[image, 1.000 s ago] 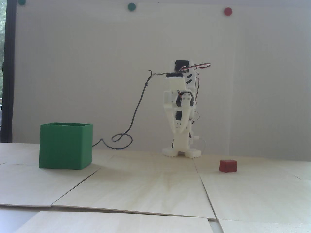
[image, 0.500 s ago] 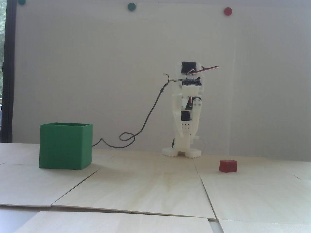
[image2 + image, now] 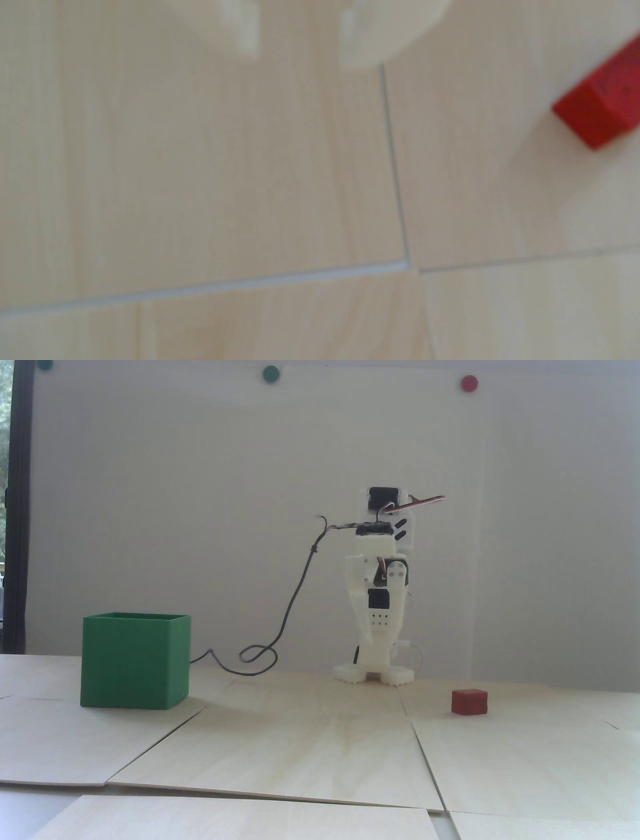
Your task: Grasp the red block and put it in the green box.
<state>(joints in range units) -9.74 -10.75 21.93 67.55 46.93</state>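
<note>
One small matte red block point(image 3: 469, 702) sits right of the gripper point(image 3: 298, 52); swing right, then descend; its blurred fingers look slightly parted and empty.

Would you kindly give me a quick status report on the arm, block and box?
Gripper raised, holding nothing; open or shut unclear. Red block on the table, untouched. Green box apart, on the other side. Nothing between.
</note>
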